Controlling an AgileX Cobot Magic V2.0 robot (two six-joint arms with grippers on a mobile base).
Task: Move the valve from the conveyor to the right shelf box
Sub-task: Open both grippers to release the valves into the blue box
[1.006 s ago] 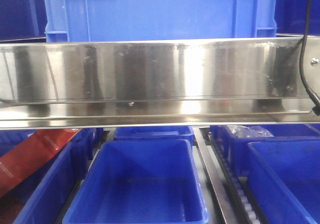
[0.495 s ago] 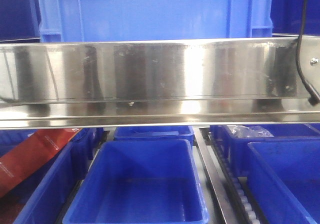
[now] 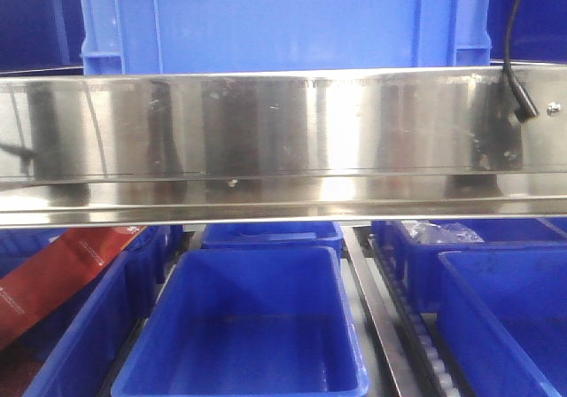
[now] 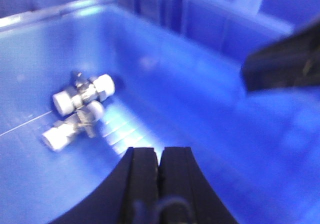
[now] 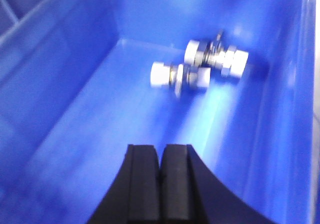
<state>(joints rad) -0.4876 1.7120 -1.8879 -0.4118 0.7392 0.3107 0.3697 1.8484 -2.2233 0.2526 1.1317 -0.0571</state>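
Two metal valves with white end caps lie side by side on the floor of a blue box [image 5: 60, 74]. In the right wrist view they are one valve [image 5: 216, 56] and another valve [image 5: 180, 76] near the far right corner. The left wrist view has the same pair, one valve [image 4: 84, 94] and the other valve [image 4: 72, 126], at the left. My right gripper [image 5: 160, 148] hangs above the box floor, shut and empty. My left gripper [image 4: 159, 151] is also shut with nothing in it. A roller conveyor track is in view. Neither gripper appears in the front view.
A shiny steel shelf rail [image 3: 283, 140] crosses the front view, with a large blue crate [image 3: 283, 16] above it and several blue bins [image 3: 248, 326] below. A black cable [image 3: 518, 78] hangs at the right. A dark blurred shape [image 4: 282, 59] juts in at the left wrist view's upper right.
In the front view the black cable at the right has lifted, its end now against the rail's upper part. The crate above has shifted slightly sideways and back.
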